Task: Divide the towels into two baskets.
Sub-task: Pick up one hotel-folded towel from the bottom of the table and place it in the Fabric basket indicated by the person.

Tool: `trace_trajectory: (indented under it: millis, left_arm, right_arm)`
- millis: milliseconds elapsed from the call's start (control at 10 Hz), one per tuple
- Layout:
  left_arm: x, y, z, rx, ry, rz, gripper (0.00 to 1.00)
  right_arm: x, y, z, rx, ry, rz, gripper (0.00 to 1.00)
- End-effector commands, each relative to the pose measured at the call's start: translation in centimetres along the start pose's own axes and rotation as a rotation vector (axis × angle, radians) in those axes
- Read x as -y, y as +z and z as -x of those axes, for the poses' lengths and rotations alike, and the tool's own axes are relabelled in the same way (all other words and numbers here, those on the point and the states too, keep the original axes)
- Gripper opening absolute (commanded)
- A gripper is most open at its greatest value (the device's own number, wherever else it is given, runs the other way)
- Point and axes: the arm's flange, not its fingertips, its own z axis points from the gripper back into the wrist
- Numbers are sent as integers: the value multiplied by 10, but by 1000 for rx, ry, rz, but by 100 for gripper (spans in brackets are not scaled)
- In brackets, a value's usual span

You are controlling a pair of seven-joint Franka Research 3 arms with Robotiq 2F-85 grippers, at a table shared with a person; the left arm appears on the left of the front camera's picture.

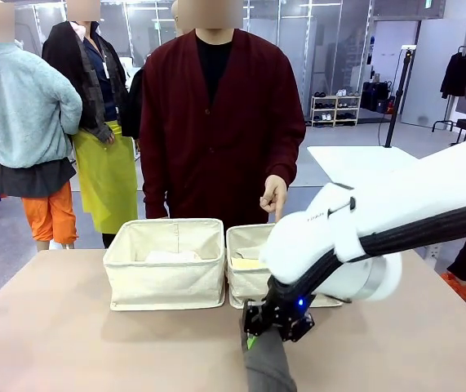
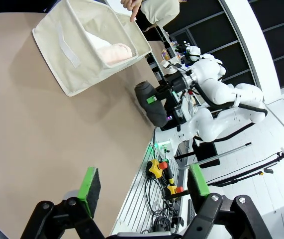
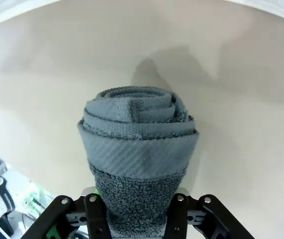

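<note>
Two baskets (image 1: 166, 263) (image 1: 249, 269) sit side by side at twelve o'clock on the worktop (image 1: 69, 343); a towel (image 1: 267, 363) lies at six o'clock before the right one.

Even indoor light falls from above, bright and soft. Off my right wrist, the dark grey towel (image 3: 137, 164) throws a faint shadow onto the pale table (image 3: 241, 129) behind it, its weave sharp. From the front my white arm (image 1: 396, 220) glares a little; the room behind stays clear. My left wrist camera bends lines hard toward its edges, and the table (image 2: 42, 134) looks matte.
</note>
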Motion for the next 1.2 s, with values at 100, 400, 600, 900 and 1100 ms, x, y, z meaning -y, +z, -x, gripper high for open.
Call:
trace_trajectory:
  millis: [100,400,600,900,1100]
  left_arm:
    - [5,1,3,-1,-12,8,89]
    - [5,1,3,-1,-12,8,89]
    - [5,1,3,-1,-12,8,89]
    - [5,1,3,-1,-12,8,89]
    - [5,1,3,-1,-12,8,89]
  right_arm:
    - [-29,77,1,12,282,72,0]
    - [-60,121,-7,-136,657,95,0]
    - [-73,134,-13,-205,1022,73,0]
    - [-75,133,-5,-202,981,138,0]
    - [-75,133,-5,-202,981,138,0]
